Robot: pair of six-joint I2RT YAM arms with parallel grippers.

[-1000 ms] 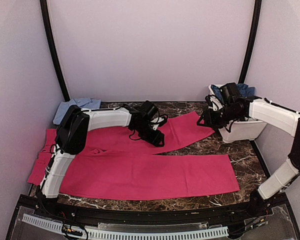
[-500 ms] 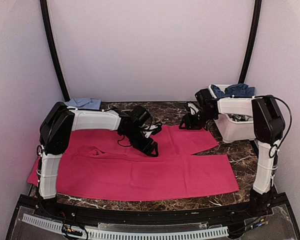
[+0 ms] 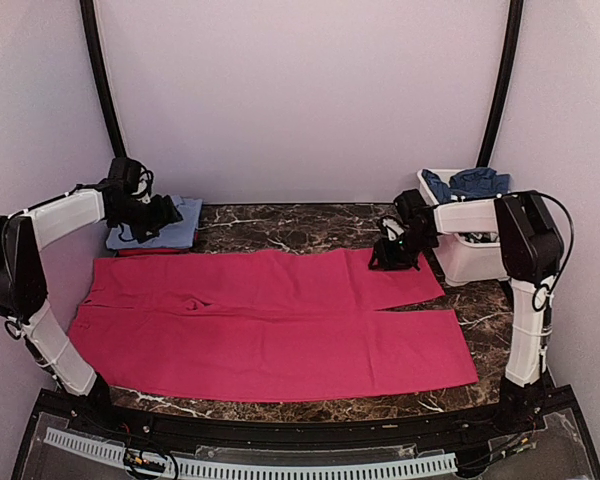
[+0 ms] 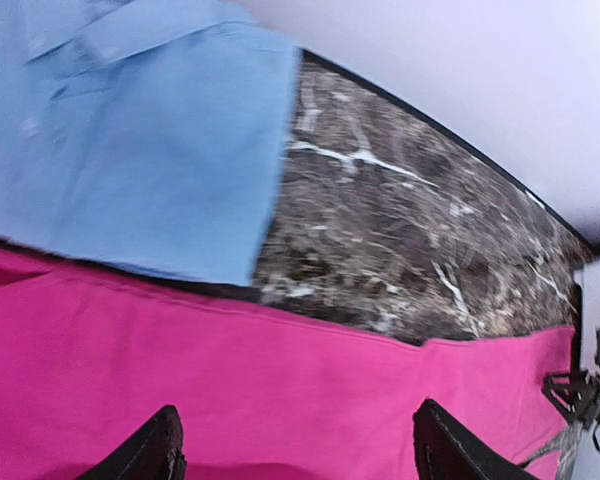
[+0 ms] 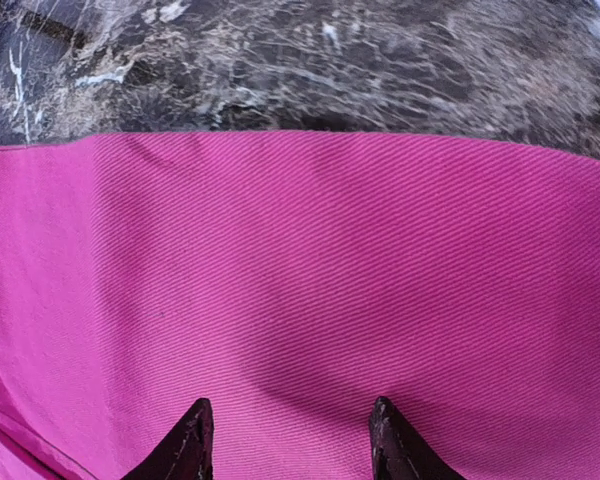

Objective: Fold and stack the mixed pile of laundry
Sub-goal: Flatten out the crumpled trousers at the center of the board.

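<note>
While my left pincer (image 4: 300, 455) hung spread by the light blue cloth shirt (image 4: 130, 130), my right pincer (image 5: 292, 445), also spread, hovered over the flat magenta-pink cloth garment (image 3: 280, 335).

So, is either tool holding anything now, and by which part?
Nothing is held: left tool and right tool both stand open, and the pink garment lies flat.

The trousers (image 3: 280, 330) lie spread flat across the tabletop (image 3: 310, 225), their two legs running to the right, one behind the other. Behind their left end the shirt (image 3: 185, 232) lies in the back left corner, with the left claw (image 3: 165, 212) over it. The tub (image 3: 475, 260), with clothes (image 3: 470, 183) in it, stands at the back right, and the right claw (image 3: 385, 258) hangs over the rear leg's end, just left of the tub.
</note>
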